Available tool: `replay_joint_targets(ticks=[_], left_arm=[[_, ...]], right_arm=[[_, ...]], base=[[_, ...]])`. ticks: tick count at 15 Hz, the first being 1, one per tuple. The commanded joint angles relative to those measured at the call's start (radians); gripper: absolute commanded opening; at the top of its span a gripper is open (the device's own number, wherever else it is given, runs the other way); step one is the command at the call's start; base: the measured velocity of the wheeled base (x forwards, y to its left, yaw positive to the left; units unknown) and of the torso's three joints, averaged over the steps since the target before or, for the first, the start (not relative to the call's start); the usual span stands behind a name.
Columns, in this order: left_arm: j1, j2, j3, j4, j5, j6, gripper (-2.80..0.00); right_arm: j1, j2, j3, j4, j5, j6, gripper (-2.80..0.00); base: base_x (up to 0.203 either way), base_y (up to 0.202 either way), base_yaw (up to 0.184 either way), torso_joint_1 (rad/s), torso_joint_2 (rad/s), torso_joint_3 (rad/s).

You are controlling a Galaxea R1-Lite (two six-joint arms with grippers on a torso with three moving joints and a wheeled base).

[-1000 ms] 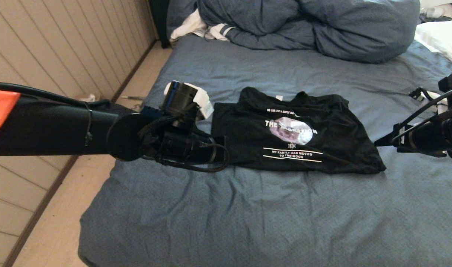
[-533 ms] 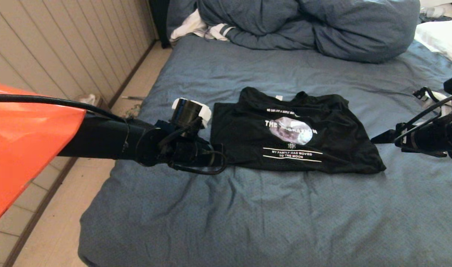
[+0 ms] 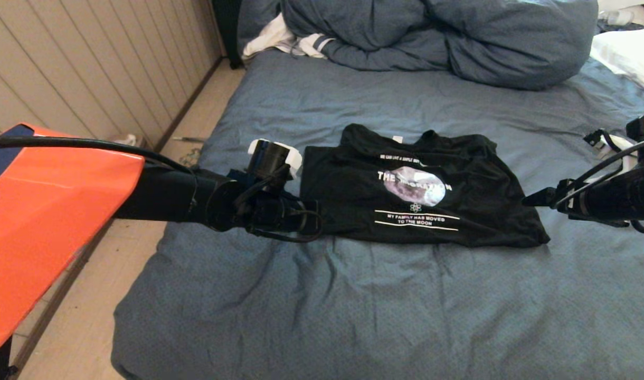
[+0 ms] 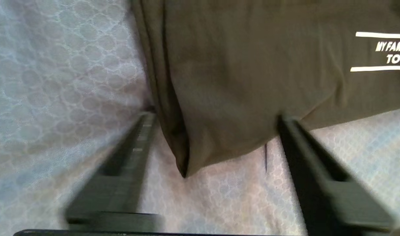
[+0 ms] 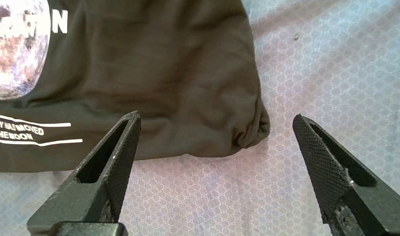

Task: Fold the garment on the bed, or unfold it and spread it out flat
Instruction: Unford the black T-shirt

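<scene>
Wrinkled blue-grey bed (image 3: 353, 311) — folded garment (image 3: 417, 190) lying on it.

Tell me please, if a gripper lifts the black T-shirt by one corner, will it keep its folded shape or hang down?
The T-shirt would probably hang limp and unfold: its cloth looks thin and lies in soft wrinkles on the bed. It likely weighs little. A push may bunch it rather than slide it, since its layered corner lies loose.

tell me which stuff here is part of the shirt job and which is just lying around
Part of the job: black T-shirt, bed, left gripper, right gripper.

Just lying about: bunched duvet, white pillow, white striped cloth.
</scene>
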Motion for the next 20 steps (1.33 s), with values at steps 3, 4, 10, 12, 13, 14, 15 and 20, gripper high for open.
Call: replay_joint_targets(ticks=[3, 4, 10, 12, 13, 14, 15, 20], left_arm=[[-0.002, -0.004, -0.003, -0.011, -0.018, -0.013, -2.8], [-0.002, -0.005, -0.001, -0.014, -0.018, -0.013, -2.8], [-0.002, -0.003, 0.002, -0.014, -0.018, -0.014, -2.8], [-0.003, -0.005, 0.002, -0.014, -0.016, -0.014, -2.8], [-0.003, -0.007, 0.001, -0.014, -0.014, -0.022, -2.8], [-0.005, -0.011, -0.003, -0.014, -0.01, -0.035, -2.8], [-0.009, -0.015, -0.002, -0.01, -0.005, -0.044, -2.8], [-0.021, -0.08, 0.039, 0.001, -0.003, -0.047, -2.8]], right_arm=[[-0.02, 0.047, 0.009, -0.01, 0.001, -0.002, 0.0], [-0.022, 0.068, 0.015, -0.012, 0.0, -0.003, 0.0], [-0.034, 0.218, 0.065, -0.206, 0.002, 0.0, 0.0], [-0.028, 0.219, 0.087, -0.207, 0.002, -0.003, -2.8], [-0.026, 0.211, 0.093, -0.208, 0.003, -0.002, -2.8], [-0.025, 0.2, 0.096, -0.208, 0.003, 0.0, -2.8], [-0.023, 0.184, 0.102, -0.207, 0.003, 0.0, -2.8], [-0.023, 0.104, 0.202, -0.22, 0.053, 0.001, -2.8]], base=[[0.0, 0.0, 0.0, 0.0, 0.0, 0.0], [0.0, 0.0, 0.0, 0.0, 0.0, 0.0], [0.0, 0.0, 0.0, 0.0, 0.0, 0.0], [0.0, 0.0, 0.0, 0.0, 0.0, 0.0], [0.0, 0.0, 0.0, 0.0, 0.0, 0.0], [0.0, 0.0, 0.0, 0.0, 0.0, 0.0], [0.0, 0.0, 0.0, 0.0, 0.0, 0.0], [0.0, 0.0, 0.0, 0.0, 0.0, 0.0]])
